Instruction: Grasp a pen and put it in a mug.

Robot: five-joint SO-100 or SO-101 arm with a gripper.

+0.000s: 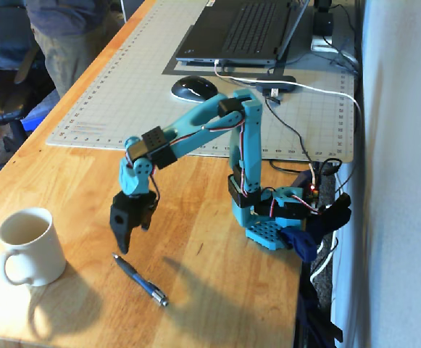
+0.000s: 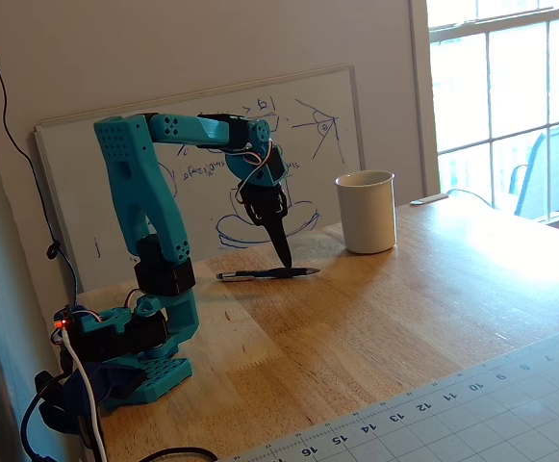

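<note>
The gripper (image 1: pixel 124 246) points straight down with its jaws narrow, nearly together, gripping nothing, its tips just above the pen (image 1: pixel 139 280). The pen lies flat on the wooden table (image 1: pixel 210 290), untouched as far as can be judged. In a fixed view, the mug (image 1: pixel 27 246) stands upright to the pen's left.
</note>
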